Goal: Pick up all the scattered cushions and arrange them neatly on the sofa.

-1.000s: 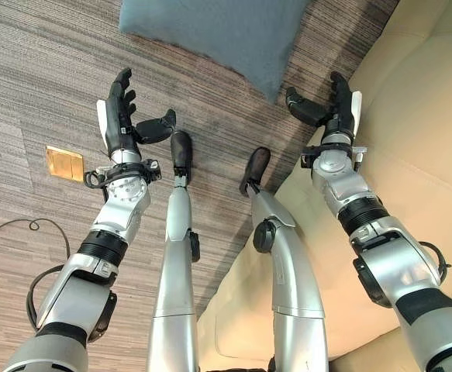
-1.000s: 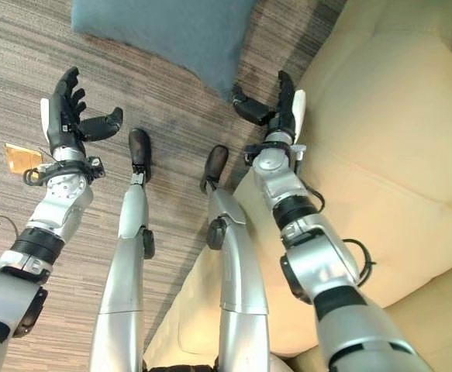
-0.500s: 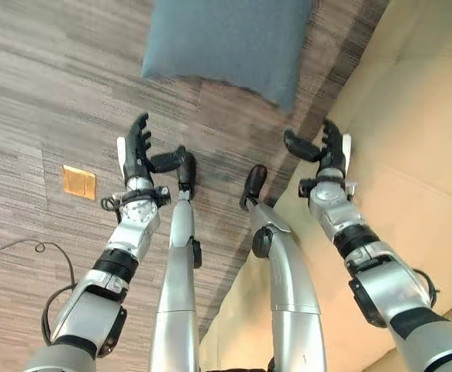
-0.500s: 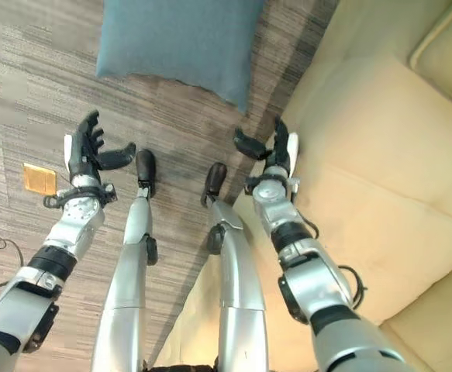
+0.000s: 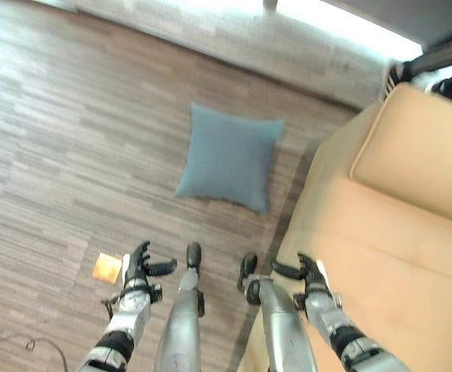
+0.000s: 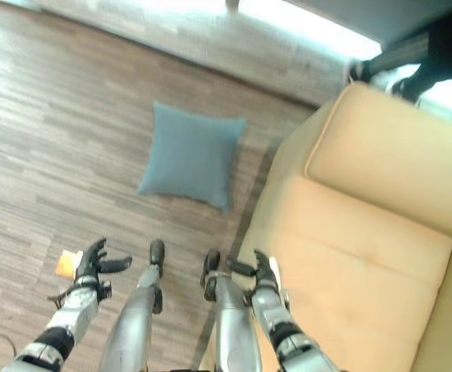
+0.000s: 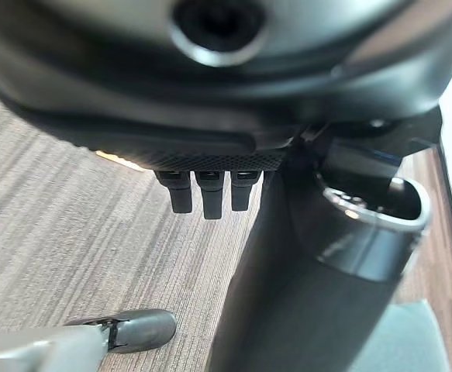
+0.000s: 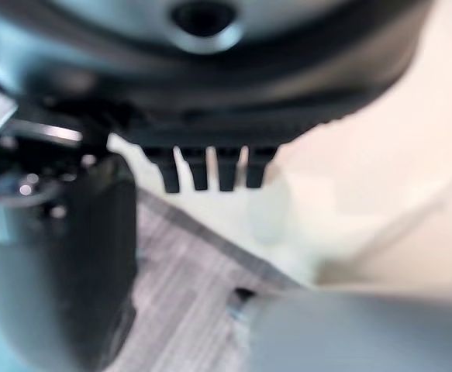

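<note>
Cushion [image 5: 229, 157]: one, blue-grey, square. It lay flat on the wood-grain floor [image 5: 55, 155], well ahead of both hands and between their lines of reach, a little nearer the right hand's side. One side faced the sofa. It touched neither hand.

Left hand [image 5: 138, 265]: held low over the floor, fingers straight and spread, thumb standing out toward the right hand. It held nothing. In the left wrist view the fingers [image 7: 204, 195] hung straight above the floor boards, clear of any object.

Right hand [image 5: 305, 271]: held low at the front edge of the sofa seat, fingers relaxed and apart, thumb pointing toward the left hand. It held nothing. In the right wrist view the fingers [image 8: 208, 172] stood in a straight row with the pale seat past them.

Sofa [image 5: 388, 232]: cream-tan, on the right hand's side, running from beside that hand far forward past the cushion. Its seat bore no cushion where it showed.

Floor plate [image 5: 106, 268]: small, brass-coloured, set in the floor just outside the left hand, away from the cushion.
</note>
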